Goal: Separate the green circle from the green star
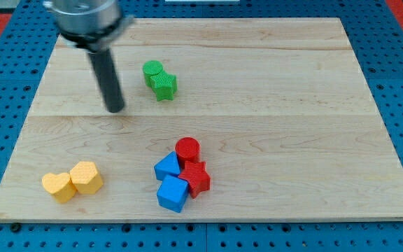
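Note:
The green circle [152,69] and the green star [164,86] sit touching each other on the wooden board [271,84], toward the view's top, left of centre. The circle is up and to the left of the star. My tip [115,109] rests on the board to the left of the green pair and a little below it, about a block's width away from the star. It touches neither block.
A red circle [187,149], a red star [196,178], a blue triangle-like block [166,167] and a blue cube [173,193] cluster at the bottom centre. A yellow heart [59,186] and a yellow hexagon [86,176] sit at the bottom left.

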